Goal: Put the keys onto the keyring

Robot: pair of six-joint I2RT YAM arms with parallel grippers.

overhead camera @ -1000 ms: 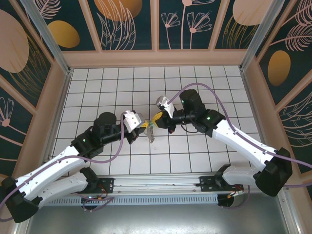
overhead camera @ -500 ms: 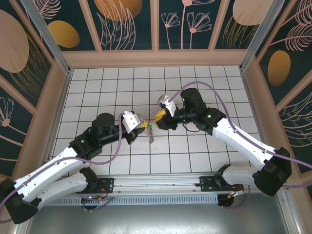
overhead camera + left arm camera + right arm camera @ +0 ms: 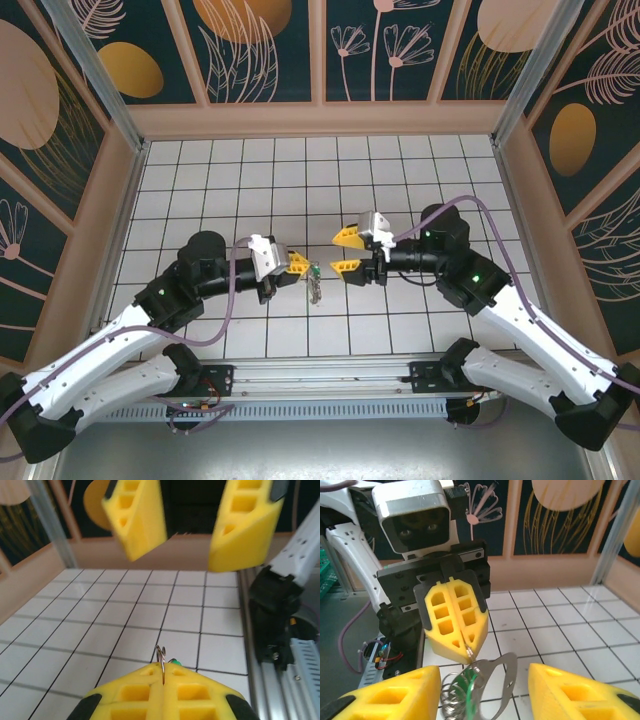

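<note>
My left gripper (image 3: 299, 265) is shut on the keyring (image 3: 161, 656), a thin silvery wire ring that sticks out from between its yellow tips. Below the ring hangs a cluster (image 3: 315, 287): the key with the green head (image 3: 470, 687), coiled silvery rings (image 3: 447, 700) and a flat silvery metal tag (image 3: 507, 677). The green head (image 3: 175, 662) peeps over my left gripper (image 3: 163, 674). My right gripper (image 3: 349, 252) faces the left one, a short way to its right, open. In the right wrist view the cluster hangs between the open fingers of my right gripper (image 3: 484, 682), touching neither.
The white tiled floor (image 3: 420, 180) is bounded by wooden walls (image 3: 320, 120) on three sides. A metal rail (image 3: 330, 380) with the arm bases runs along the near edge. The right arm's base and rail (image 3: 280, 625) stand close on the right of the left wrist view.
My right gripper was shut at the ring a second ago; it has opened and drawn back to the right. The left gripper keeps the ring and has risen slightly.
</note>
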